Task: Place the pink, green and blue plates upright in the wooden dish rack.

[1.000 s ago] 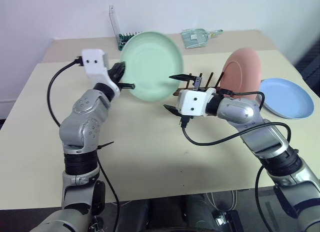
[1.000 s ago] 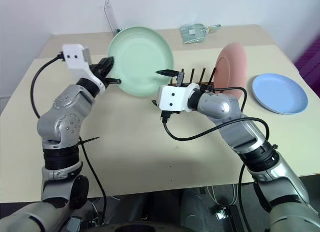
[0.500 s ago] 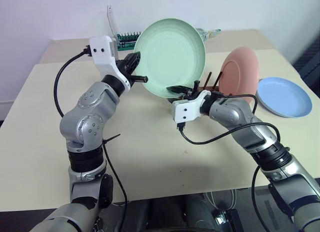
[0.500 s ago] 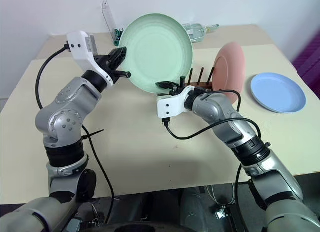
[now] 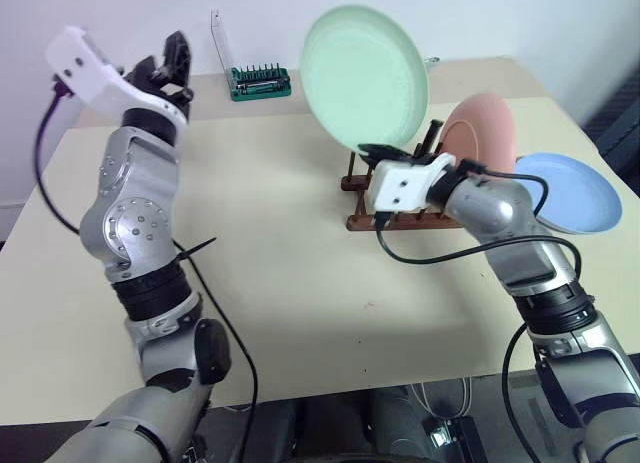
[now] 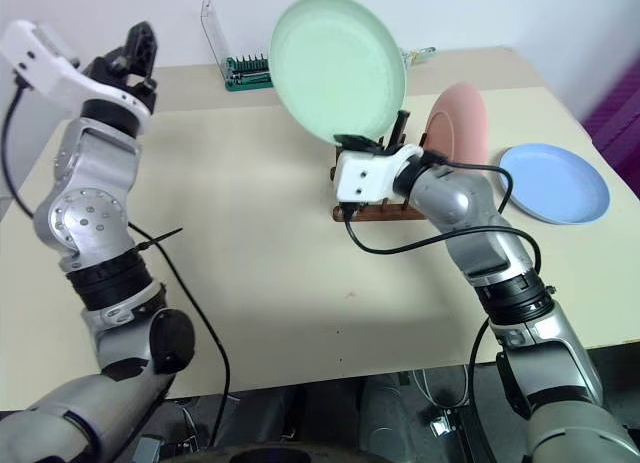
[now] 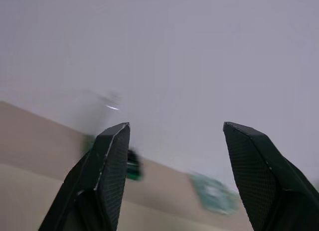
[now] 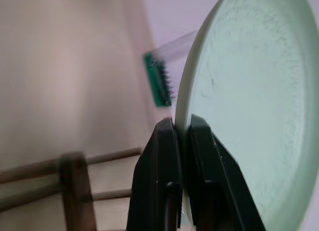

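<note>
While my right gripper [image 8: 182,128] is clamped on the lower rim of the green plate [image 5: 365,65], the plate stands upright in the air just above the wooden dish rack [image 5: 372,191]. The pink plate [image 5: 484,133] already stands upright in the rack, at its right end. The blue plate [image 5: 572,191] lies flat on the table [image 5: 270,273], to the right of the rack. My left gripper [image 7: 174,136] is raised far to the left, its fingers apart and holding nothing.
</note>
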Robot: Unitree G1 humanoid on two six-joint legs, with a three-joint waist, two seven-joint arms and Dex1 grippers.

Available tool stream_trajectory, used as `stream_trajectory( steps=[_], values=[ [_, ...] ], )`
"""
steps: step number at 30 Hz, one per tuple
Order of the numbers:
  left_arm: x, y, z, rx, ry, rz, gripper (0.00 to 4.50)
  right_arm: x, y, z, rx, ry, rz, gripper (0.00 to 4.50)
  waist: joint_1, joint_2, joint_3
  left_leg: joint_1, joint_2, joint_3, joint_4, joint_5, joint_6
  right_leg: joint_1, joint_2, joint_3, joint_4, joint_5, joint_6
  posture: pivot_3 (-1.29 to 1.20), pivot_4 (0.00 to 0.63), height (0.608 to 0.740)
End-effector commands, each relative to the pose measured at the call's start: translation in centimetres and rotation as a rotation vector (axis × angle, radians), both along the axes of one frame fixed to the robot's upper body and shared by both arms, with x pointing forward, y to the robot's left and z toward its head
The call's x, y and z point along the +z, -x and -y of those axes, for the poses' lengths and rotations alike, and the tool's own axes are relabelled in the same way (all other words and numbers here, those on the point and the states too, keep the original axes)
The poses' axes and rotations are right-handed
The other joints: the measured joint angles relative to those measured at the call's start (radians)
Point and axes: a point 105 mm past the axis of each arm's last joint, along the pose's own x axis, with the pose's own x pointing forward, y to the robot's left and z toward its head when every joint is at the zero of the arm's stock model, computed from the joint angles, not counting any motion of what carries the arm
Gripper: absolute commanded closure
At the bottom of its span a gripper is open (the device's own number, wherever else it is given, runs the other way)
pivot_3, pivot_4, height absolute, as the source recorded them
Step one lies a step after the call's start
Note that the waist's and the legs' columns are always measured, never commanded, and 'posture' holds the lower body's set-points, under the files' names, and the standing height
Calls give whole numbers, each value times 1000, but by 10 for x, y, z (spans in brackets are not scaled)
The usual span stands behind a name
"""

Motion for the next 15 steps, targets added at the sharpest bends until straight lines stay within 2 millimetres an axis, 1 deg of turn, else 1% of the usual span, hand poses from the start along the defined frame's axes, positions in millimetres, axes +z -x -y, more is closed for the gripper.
stream_trajectory(
  steps=[1, 2, 3, 4, 5, 7, 9, 11, 13, 15],
  values=[
    [-22, -3, 15, -60, -200, -45, 1469, 54, 23, 23, 123, -392, -122, 4500, 7, 0, 0, 0, 0, 0, 1, 0, 0, 0, 0, 0, 0, 0, 0, 0, 150, 740],
    [-36, -2, 28, -135, -263, -78, 1469, 63, 29, 29, 180, -512, -196, 4500, 9, 0, 0, 0, 0, -1, 2, 0, 0, 1, 0, 0, 0, 0, 0, 0, 150, 740],
    [-55, 1, 44, -240, -325, -125, 1469, 74, 36, 35, 257, -647, -280, 4500, 10, 0, 0, -1, -1, -2, 2, 0, 1, 1, 0, 0, 0, 0, -1, 0, 150, 740],
    [-73, 7, 59, -352, -386, -171, 1469, 81, 42, 41, 320, -744, -358, 4500, 11, 0, 0, -1, -1, -3, 2, 0, 1, 2, -1, 0, 0, 0, -1, 0, 150, 740],
    [-85, 13, 68, -424, -423, -198, 1469, 85, 47, 43, 357, -796, -409, 4500, 10, 1, 0, -1, -1, -3, 2, 0, 1, 2, -1, 0, 0, 0, -1, 0, 150, 740],
    [-102, 30, 85, -596, -452, -231, 1469, 84, 48, 51, 359, -854, -496, 4500, 6, 1, 1, -1, -1, -3, 2, -1, 2, 1, -1, 0, 0, 0, -1, 0, 150, 740],
    [-122, 55, 101, -799, -471, -279, 1469, 69, 52, 53, 350, -826, -587, 4500, 2, 1, 1, -1, 0, -2, 1, -1, 2, 0, -1, 0, 0, 0, -1, 0, 150, 740],
    [-132, 69, 107, -900, -473, -312, 1469, 61, 56, 52, 349, -810, -626, 4500, -1, 4, 1, -1, 1, 0, -2, -1, 2, -1, -1, 0, 0, 0, -3, 0, 150, 740],
    [-135, 75, 109, -935, -471, -323, 1469, 57, 54, 54, 340, -837, -658, 4500, -1, 8, 3, 0, 2, 1, -2, -1, 2, -1, -1, 0, 0, 0, -3, 0, 150, 740],
    [-135, 78, 112, -951, -458, -318, 1469, 51, 46, 60, 294, -854, -678, 4500, 1, 9, 3, 0, 2, 1, -1, -1, 2, -1, -1, 0, 1, 0, -3, 0, 150, 740]
  ],
)
